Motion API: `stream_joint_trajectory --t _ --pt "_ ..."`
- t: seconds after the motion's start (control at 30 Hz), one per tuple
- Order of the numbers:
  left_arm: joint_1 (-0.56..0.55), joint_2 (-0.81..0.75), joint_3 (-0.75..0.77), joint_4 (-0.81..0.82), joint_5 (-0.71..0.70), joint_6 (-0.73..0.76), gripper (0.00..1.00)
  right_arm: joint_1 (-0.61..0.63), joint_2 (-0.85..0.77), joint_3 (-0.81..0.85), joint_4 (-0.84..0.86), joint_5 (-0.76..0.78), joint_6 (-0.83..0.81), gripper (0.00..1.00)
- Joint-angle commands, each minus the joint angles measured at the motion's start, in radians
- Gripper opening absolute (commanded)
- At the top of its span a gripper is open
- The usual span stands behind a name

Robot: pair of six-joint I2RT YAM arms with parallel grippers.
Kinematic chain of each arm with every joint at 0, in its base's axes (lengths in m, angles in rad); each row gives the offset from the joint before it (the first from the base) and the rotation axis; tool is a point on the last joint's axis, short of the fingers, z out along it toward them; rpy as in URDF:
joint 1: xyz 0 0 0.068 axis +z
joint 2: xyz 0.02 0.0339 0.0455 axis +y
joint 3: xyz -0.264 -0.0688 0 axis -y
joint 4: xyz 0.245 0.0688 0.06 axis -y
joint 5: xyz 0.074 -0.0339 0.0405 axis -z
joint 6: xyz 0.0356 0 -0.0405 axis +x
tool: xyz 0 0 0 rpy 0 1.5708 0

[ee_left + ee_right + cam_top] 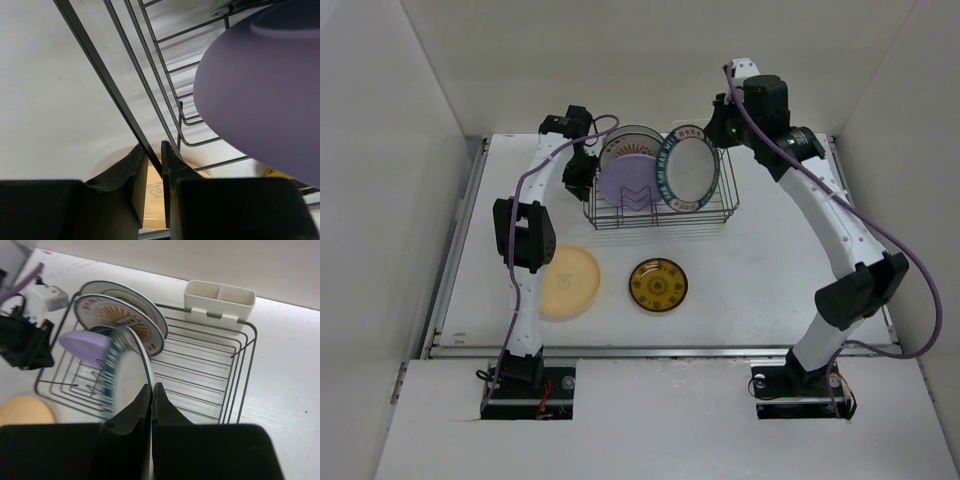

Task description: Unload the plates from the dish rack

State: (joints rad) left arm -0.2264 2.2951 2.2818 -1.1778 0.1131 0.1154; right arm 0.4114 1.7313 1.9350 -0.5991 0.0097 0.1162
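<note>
The dish rack (712, 212) stands at the back middle of the table. In it stand a lavender plate (628, 182) and, behind that one, two white plates with patterned rims (122, 315). My right gripper (152, 387) is shut on the top edge of a white plate with a teal rim (122, 372). That plate (688, 168) hangs above the rack's right side and looks blurred. My left gripper (154, 155) is shut on the dark rim wire (100, 70) at the rack's left end, with the lavender plate (265, 90) close by. A pale yellow plate (568, 282) and an ochre patterned plate (658, 284) lie flat on the table.
A white plastic cup (220, 299) hangs on the rack's far rim. White walls close in the table on the left, right and back. The yellow plate (154, 190) lies on the table below my left fingers.
</note>
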Motion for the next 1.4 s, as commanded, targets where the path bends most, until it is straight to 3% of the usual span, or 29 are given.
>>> stream_joint_trajectory --t 0.0,0.13,0.33,0.53,0.67,0.7,0.73,0.83,0.93,1.07,1.2,1.37 --pt "-0.010 -0.034 0.019 0.089 -0.046 0.047 0.00 -0.011 -0.070 -0.013 0.015 -0.069 0.086 0.00" --pt "-0.033 -0.034 0.019 0.124 -0.085 0.066 0.00 -0.042 -0.150 -0.062 -0.060 -0.082 0.118 0.00" --pt "-0.065 -0.043 0.019 0.162 -0.096 0.075 0.00 -0.111 -0.398 -0.330 -0.188 -0.082 0.184 0.00" --pt "-0.076 -0.052 0.019 0.162 -0.105 0.066 0.00 -0.141 -0.533 -0.704 -0.094 -0.034 0.264 0.00" --pt "-0.076 -0.063 0.010 0.162 -0.116 0.066 0.00 -0.164 -0.533 -0.751 -0.041 -0.060 0.345 0.01" --pt "-0.076 -0.063 0.010 0.162 -0.116 0.066 0.00 -0.174 -0.533 -0.751 -0.025 -0.060 0.379 0.09" --pt "-0.085 -0.063 -0.002 0.162 -0.116 0.066 0.00 -0.174 -0.533 -0.760 -0.012 -0.051 0.398 0.28" --pt "-0.096 -0.072 -0.022 0.172 -0.127 0.078 0.00 -0.229 -0.519 -0.729 -0.002 0.028 0.441 0.52" --pt "-0.116 -0.082 -0.045 0.172 -0.138 0.087 0.00 -0.307 -0.475 -0.679 -0.016 0.053 0.505 0.58" --pt "-0.116 -0.091 -0.054 0.172 -0.147 0.087 0.00 -0.448 -0.372 -0.659 -0.051 0.081 0.652 0.76" --pt "-0.116 -0.091 -0.054 0.181 -0.147 0.087 0.00 -0.597 -0.218 -0.670 0.053 0.032 0.779 0.80" --pt "-0.116 -0.082 -0.054 0.181 -0.158 0.087 0.00 -0.674 -0.026 -0.592 0.128 0.072 0.847 0.80"
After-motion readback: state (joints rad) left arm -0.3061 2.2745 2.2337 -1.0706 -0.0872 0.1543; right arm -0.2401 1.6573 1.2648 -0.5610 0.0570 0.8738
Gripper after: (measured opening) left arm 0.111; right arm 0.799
